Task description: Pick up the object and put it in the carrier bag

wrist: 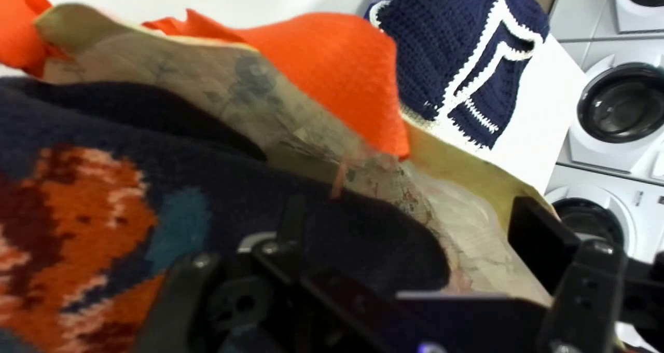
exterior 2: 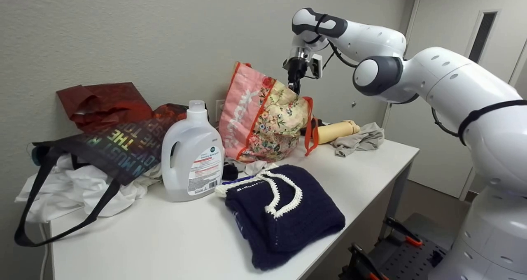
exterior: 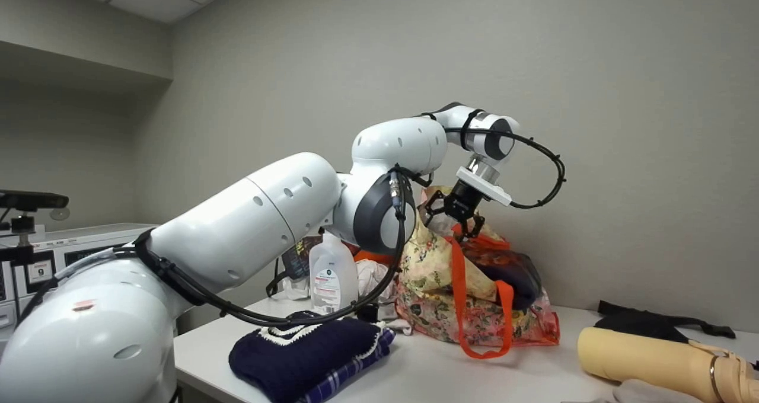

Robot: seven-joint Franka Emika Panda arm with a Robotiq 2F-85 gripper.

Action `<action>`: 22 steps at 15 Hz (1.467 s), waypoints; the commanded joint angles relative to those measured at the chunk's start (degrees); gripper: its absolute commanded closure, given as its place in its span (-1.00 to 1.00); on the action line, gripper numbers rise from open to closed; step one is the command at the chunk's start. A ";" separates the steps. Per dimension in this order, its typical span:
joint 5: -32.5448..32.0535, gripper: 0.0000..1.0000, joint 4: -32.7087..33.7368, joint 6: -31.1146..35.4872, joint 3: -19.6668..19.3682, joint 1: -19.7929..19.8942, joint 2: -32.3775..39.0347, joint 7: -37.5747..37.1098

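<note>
The carrier bag (exterior: 424,264), cream with floral print and orange-red handles, stands on the white table against the wall; it also shows in an exterior view (exterior 2: 273,125). The object, a navy garment with rust-orange parts (exterior: 514,280), lies bunched in the bag's open mouth and bulges out at one side, behind a handle. In the wrist view the garment (wrist: 98,207) fills the lower left, with the bag's rim beside it. My gripper (exterior: 447,226) is just above the bag's mouth, fingers wide apart. In the wrist view (wrist: 417,226) nothing is clamped between the fingers. The garment's lower part is hidden.
A folded navy cloth with white trim (exterior 2: 306,214) lies near the table's front edge. A white detergent bottle (exterior 2: 195,160) stands beside the bag. A dark lettered bag (exterior 2: 119,144) lies farther along. A tan cylinder (exterior: 646,358) and black cloth (exterior: 637,323) lie on the bag's other side.
</note>
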State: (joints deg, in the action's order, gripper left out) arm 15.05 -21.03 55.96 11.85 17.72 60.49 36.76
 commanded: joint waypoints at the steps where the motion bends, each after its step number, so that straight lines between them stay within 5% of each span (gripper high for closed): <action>1: 3.82 -1.00 -0.25 -4.13 2.12 3.89 0.27 3.09; 6: 6.92 -1.00 0.00 -7.77 3.19 7.17 0.94 5.66; 14: 7.63 -1.00 0.00 -10.26 3.55 6.59 3.64 7.64; 16: 7.22 -0.47 -0.01 -9.45 3.30 6.18 4.25 7.02; 22: 6.83 0.47 0.04 -8.95 3.10 5.67 3.88 6.48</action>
State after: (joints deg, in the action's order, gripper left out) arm 21.80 -20.99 46.71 15.26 23.93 65.48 43.79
